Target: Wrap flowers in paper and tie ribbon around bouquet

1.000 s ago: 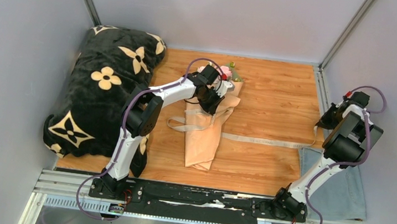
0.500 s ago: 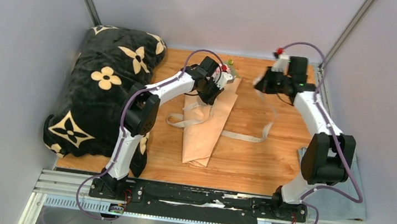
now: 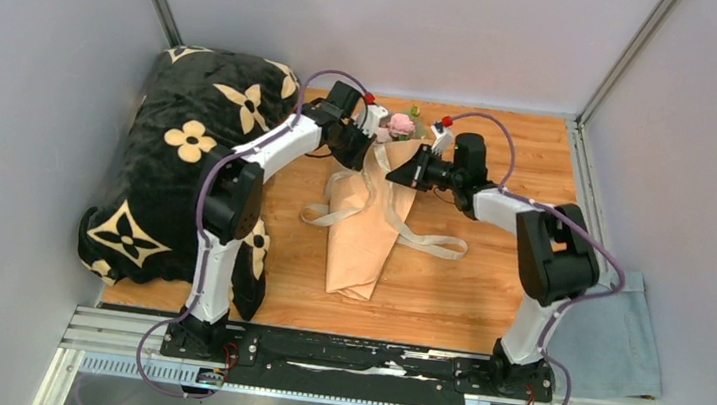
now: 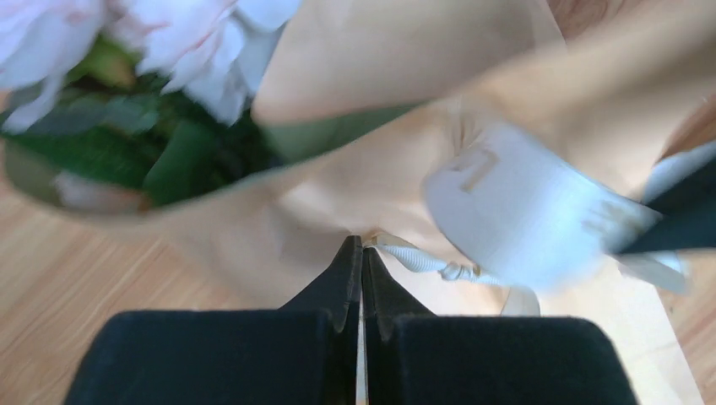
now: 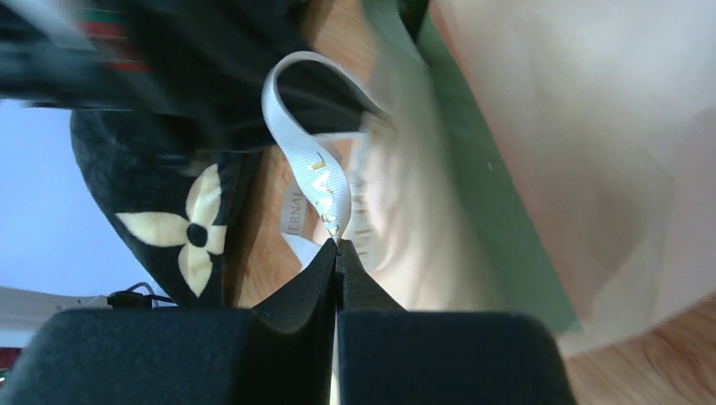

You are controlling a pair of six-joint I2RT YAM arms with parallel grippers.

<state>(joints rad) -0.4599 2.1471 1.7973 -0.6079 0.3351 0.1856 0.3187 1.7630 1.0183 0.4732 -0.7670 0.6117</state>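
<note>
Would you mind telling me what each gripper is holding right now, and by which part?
Both pinch the ribbon between shut tips: the left gripper a strand right beside the bouquet, the right gripper a stretch that loops beyond its tips.

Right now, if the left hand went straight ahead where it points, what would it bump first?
Most likely the paper around the flowers. It fills the view just beyond the left hand's shut tips, which pinch the ribbon. How near it is, I cannot quite tell.
</note>
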